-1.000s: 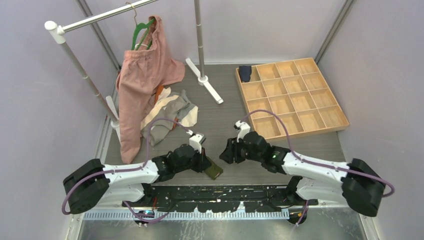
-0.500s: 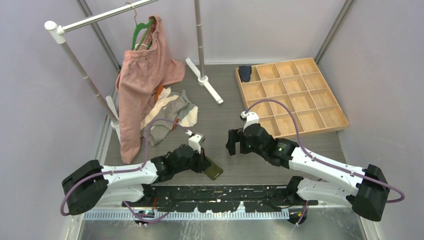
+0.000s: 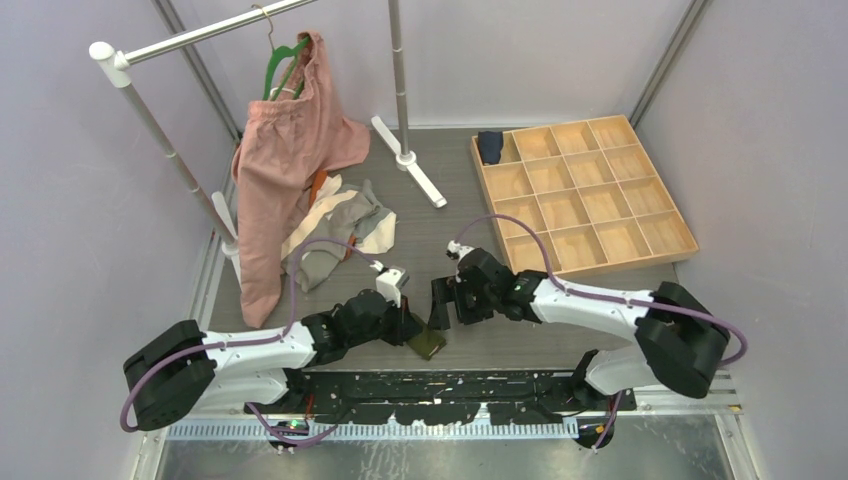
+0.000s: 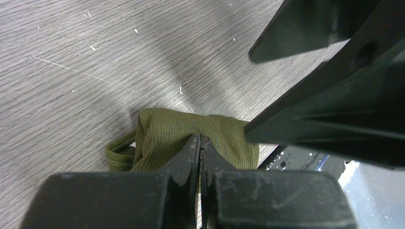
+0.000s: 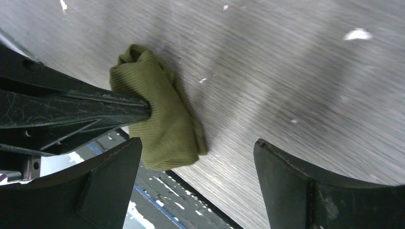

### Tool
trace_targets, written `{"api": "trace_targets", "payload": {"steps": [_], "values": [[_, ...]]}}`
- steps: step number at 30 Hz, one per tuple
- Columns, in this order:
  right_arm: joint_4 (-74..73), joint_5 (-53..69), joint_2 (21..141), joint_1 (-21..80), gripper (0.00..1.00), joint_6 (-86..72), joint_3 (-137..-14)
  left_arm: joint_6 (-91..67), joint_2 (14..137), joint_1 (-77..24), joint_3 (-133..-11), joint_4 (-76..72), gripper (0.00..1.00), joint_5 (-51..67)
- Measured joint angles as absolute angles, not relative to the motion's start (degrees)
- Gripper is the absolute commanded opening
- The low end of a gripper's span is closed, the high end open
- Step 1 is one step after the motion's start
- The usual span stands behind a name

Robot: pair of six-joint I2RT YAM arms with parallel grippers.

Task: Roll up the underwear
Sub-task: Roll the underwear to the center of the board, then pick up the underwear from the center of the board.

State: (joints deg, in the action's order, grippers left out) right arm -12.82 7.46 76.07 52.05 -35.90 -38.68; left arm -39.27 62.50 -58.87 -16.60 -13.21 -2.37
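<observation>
Brings right jaws, newly spread wide, in beside rolled olive-green ribbed briefs (image 5: 162, 119) lying at the tips of left jaws.

— Where do we have the roll (image 3: 427, 342)?

— On the counter (image 3: 440, 230), at the tips of our left claw (image 3: 410, 326), close to the near edge. Our right claw (image 3: 439, 306) stands just right of the left one, and the roll lies under the gap between its fingers.

— And farther out?

— Beyond our left claw and off to its left, the loose heap of underwear (image 3: 335, 230) lies on the counter. The hanging garment (image 3: 290, 160) drapes from the rail stand (image 3: 160, 136) beside the heap. Beyond our right claw, to its right, sits the compartment tray (image 3: 620, 240), with one rolled piece (image 3: 489, 146) in its far left corner compartment.
</observation>
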Motion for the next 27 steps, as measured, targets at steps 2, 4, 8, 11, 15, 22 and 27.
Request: {"api": "trace_targets", "payload": {"steps": [2,4,8,11,15,22,27], "values": [[-10.15,11.25,78.89,52.07,0.91,-36.77,-38.68,-39.72,62.48,-58.87,-16.43,-13.41,0.01,-2.37],[-8.05,13.69,81.06,52.07,0.9,-37.45,-38.68,-40.05,62.41,-58.87,-16.25,-13.56,0.01,-2.35],[-4.73,17.63,85.27,52.07,0.86,-38.09,-38.96,-40.4,61.93,-58.87,-15.81,-13.74,0.01,-2.33],[-2.63,19.62,87.11,52.07,0.83,-37.67,-39.59,-40.53,61.47,-58.87,-15.42,-13.89,0.01,-2.33],[-0.34,22.81,89.32,52.01,0.74,-36.86,-39.97,-40.51,61.14,-58.83,-15.07,-13.89,0.01,-2.46],[1.63,28.05,92.38,51.35,0.65,-36.21,-40.58,-40.4,60.84,-58.76,-14.74,-13.37,0.01,-2.52],[1.76,29.15,93.12,51.64,0.63,-35.83,-40.49,-40.56,60.73,-58.76,-14.74,-13.45,0.01,-2.48]]}}
